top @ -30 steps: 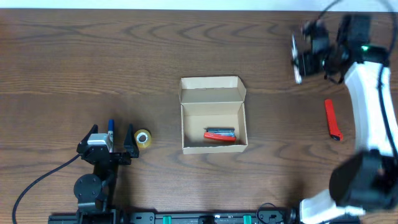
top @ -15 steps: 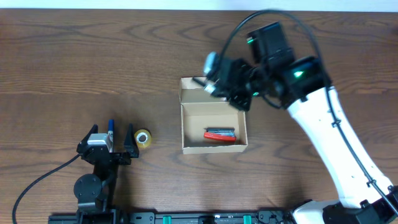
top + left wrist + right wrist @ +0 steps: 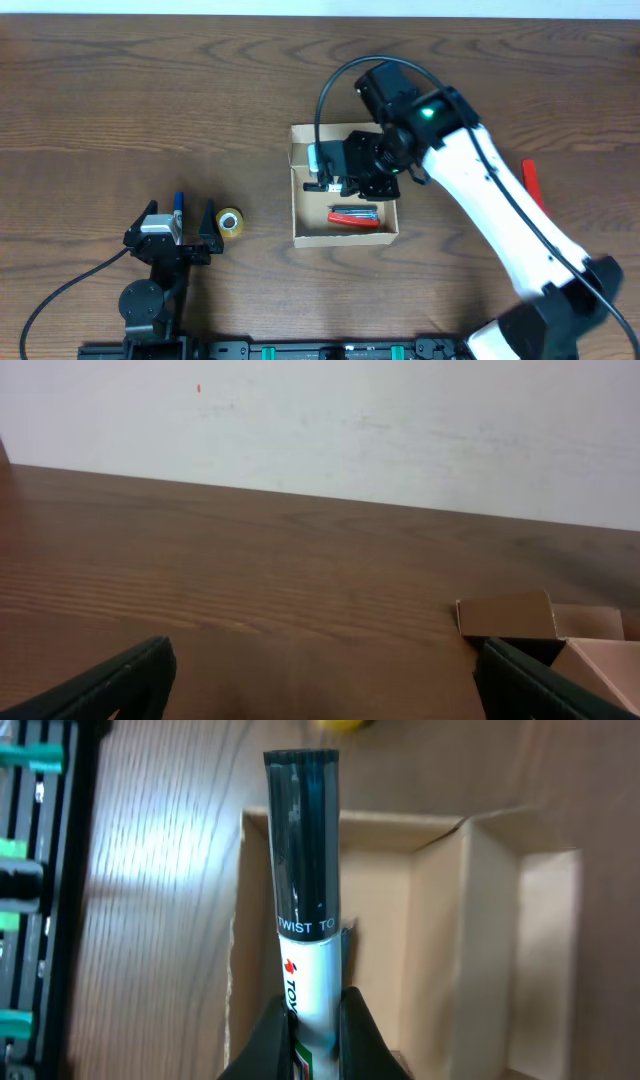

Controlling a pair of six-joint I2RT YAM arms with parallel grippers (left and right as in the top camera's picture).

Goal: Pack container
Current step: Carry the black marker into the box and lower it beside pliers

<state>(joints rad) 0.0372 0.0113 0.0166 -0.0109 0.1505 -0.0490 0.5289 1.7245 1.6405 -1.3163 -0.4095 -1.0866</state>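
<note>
One marker (image 3: 305,860) pinched in the right claw (image 3: 310,1020) over the box (image 3: 400,818).
Lay it flat inside before letting go; left claw (image 3: 180,218) sits spread.

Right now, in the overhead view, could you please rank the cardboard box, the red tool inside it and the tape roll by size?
cardboard box
red tool
tape roll, close to the tool

Overhead is evenly lit and pretty sharp. The dark brown wood-grain table (image 3: 100,80) only gets soft shadows under the white robot arm (image 3: 500,220). The right wrist view has a pale glare patch on the wood near the left edge, the small tan cardboard box (image 3: 400,940) is darker inside, and the close-up black-capped white marker (image 3: 303,870) is slightly soft. The left wrist view is dimmer and hazy.
</note>
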